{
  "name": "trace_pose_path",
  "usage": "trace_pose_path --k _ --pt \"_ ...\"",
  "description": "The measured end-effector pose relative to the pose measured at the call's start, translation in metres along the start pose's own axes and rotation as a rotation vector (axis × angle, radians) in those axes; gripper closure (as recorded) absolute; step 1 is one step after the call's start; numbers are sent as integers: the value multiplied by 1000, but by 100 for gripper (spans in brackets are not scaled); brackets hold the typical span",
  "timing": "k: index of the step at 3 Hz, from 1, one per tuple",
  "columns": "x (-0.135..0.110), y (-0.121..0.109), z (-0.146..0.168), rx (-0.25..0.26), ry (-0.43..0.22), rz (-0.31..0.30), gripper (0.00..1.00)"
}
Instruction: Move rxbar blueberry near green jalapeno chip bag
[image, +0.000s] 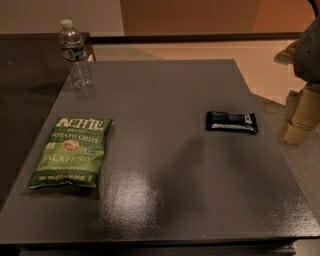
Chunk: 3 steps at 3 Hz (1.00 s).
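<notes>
We see a dark grey table (165, 200) with a faintly shiny top filling most of the camera view. The rxbar blueberry (231, 122) lies flat on the right half of it, about midway between the near and far edges. Its long side runs left to right, and its dark navy-black wrapper has a pale strip of print along the near edge. The green jalapeno chip bag (70, 152) lies flat and face up on the left side of the table, nearer to us than the bar. It has white Kettle lettering at its far end, a small round picture in the middle and the word Jalapeno below that. Bar and bag are well apart, with a wide stretch of tabletop between them. A clear plastic water bottle (75, 55) with a white cap stands upright by the far left corner of the table, well beyond the bag. The gripper (301, 117) shows at the right edge of the view as a pale tan piece under a grey rounded part of the arm (309, 50). It sits off the right side of the table, right of the bar and apart from it. It is fully open.
</notes>
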<state>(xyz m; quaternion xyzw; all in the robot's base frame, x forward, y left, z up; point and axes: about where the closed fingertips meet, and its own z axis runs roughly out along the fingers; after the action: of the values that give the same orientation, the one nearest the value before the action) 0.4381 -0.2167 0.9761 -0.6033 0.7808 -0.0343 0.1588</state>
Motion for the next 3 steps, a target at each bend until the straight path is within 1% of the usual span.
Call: trace_pose_path --k 1,2,3 --pt "0 0 0 0 0 0 0" --pt "-8 -10 9 -32 -41 9 0" --pt "-18 -17 29 -62 -94 7 0"
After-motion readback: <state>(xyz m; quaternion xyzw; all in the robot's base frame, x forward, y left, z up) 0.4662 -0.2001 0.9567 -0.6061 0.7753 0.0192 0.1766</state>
